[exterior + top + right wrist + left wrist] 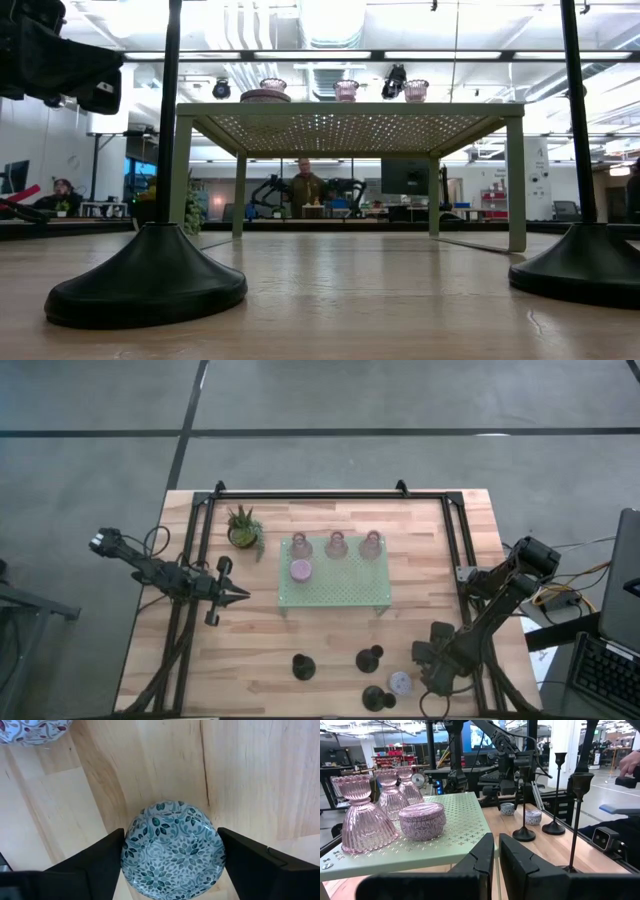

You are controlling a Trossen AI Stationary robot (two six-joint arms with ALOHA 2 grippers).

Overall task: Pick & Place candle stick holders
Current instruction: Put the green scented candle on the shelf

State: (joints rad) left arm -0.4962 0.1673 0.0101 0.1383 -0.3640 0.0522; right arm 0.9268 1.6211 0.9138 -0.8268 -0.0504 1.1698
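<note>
Table point(330, 640): a pale wooden top with a dark frame round its edges; it carries everything below.

Tray point(340, 592): a pale green perforated rectangle on short legs, at the middle of the table; in the low view it stands as a small platform point(350, 112).

Left arm: stretches in from the table's left edge, and the left gripper point(240, 596) hangs just left of the tray. Its fingers point(480, 857) are pressed nearly together with only a thin slit between them, holding nothing.

Right arm: reaches down over the near right corner. The right gripper point(172, 852) sits above a blue-green patterned round holder point(172, 847); its fingers point(105, 852) are spread, one on each side of the holder, close to its rim, though contact cannot be told.

Glass holders point(336, 545): three pinkish ribbed ones in a row along the tray's far edge, also clear in the left wrist view point(362, 815).

Lilac holder point(301, 570): low and round, on the tray just before the leftmost glass one.

Black holders point(303, 667): three with knobbed stems, on bare wood near the front edge, well apart from the tray.

Pale patterned holder point(400, 682): on the wood beside the right gripper.

Potted plant point(243, 528): small, green, just beyond the tray's far left corner.
</note>
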